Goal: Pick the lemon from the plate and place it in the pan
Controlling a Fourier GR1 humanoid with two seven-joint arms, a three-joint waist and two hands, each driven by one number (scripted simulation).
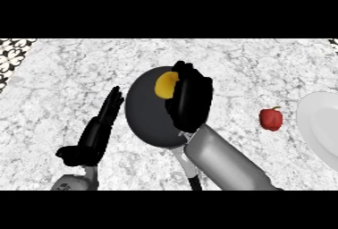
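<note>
Yellow, smooth-skinned, rounded lemon (166,84) showed in the head view over the dark round metal pan (150,112), toward twelve o'clock of the pan's inside, pressed against the inner side of the black right hand (190,100). Partly hidden by that hand; only its nine o'clock half visible. Appeared held by curled fingers, thumb side not visible. Could not tell whether resting on the pan floor or hanging just above it.

Judged light, firm and stiff enough to take a squeeze without harm, hardly fragile. Waxy rind and rounded form likely slippery, apt to roll once released. Best taken across the widest middle, fingers on one side and thumb opposite, rather than at the tapered ends.

Looked plain bright yellow, unmarked, an oval shape seen edge-on beside the black fingers.

Seen elsewhere in the same view: black left hand (99,129) at nine o'clock of the pan, fingers straight and close together, pointing up, holding nothing, resting. Small red bell pepper (271,118) at three o'clock of the pan, well apart, on the white speckled stone counter (66,80). White round plate (320,123) beyond the pepper at the view's right edge, nothing visible on its shown part. Pan handle running toward six o'clock beneath the grey right forearm.
</note>
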